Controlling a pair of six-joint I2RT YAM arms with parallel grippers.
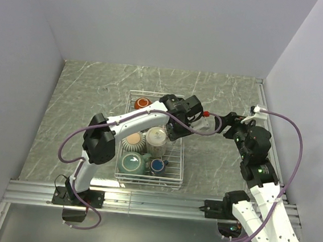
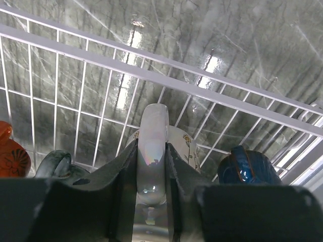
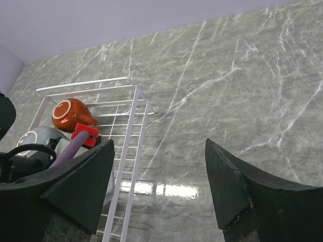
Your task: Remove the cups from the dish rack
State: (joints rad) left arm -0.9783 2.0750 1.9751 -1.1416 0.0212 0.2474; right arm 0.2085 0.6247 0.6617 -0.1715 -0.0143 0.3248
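- Over the right side of the dish rack, the left gripper has its jaws drawn narrow onto the upright loop handle of the white mug, with one finger against each side of it
- The white mug sits inside the rack, on its grid floor, near the rack's side wall
- Just right of the rack, the right gripper hangs above the bare table, jaws wide and holding nothing
- Likeliest trouble, as I judge it: the hold is on the handle alone, which looks glossy and rounded, so the body of the mug hangs off to one side and may pivot or slide out between the fingers once it is lifted
- A swinging mug could knock its neighbours: the dark-blue cup stands just beside it on one side and a grey-teal mug on the other, with the red-brown mug further along
- A lift that is too low or slanted could catch the mug's rim on the wall wires and drag or tip the whole rack
- Both wrists are near each other, the left above the rack's right edge and the right just beyond it, so carrying the mug out that way risks the arms or the trailing cable meeting
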